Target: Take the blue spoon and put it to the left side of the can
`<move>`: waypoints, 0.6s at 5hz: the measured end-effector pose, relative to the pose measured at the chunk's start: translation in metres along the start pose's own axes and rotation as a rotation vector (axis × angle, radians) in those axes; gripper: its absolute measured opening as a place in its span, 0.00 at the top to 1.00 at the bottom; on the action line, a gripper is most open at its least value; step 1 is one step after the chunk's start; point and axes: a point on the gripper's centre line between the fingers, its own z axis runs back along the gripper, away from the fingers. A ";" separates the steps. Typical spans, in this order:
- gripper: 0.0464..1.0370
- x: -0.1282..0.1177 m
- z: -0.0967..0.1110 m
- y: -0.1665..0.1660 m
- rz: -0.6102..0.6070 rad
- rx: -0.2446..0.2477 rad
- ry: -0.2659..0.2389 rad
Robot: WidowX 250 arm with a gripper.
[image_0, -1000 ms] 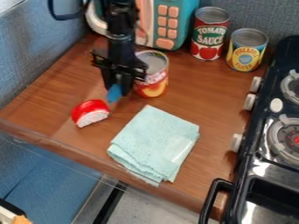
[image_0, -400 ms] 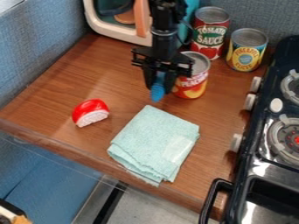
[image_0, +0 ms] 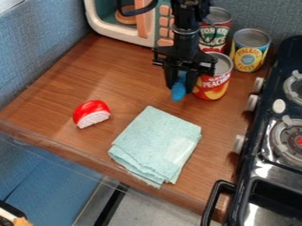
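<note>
Here, claw [image_0: 180,85] closed on the blue spoon [image_0: 179,93], just beside the metal-topped red-and-yellow can [image_0: 213,84].

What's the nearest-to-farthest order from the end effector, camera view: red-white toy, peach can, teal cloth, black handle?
1. Peach can: just image-right of the end effector
2. Teal cloth: below, toward the counter's front
3. Red-white toy: image left
4. Black handle: image bottom right

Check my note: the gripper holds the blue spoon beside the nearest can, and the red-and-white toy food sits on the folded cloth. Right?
Not quite: the camera view shows the red-and-white toy food lying on the wooden counter, apart from the folded cloth. The gripper does hold the blue spoon beside the nearest can.
</note>
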 end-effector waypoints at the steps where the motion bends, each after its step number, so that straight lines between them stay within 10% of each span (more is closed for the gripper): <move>1: 0.61 0.001 0.000 0.008 -0.005 0.021 -0.001; 3: 0.61 0.002 -0.007 0.059 0.021 0.057 0.001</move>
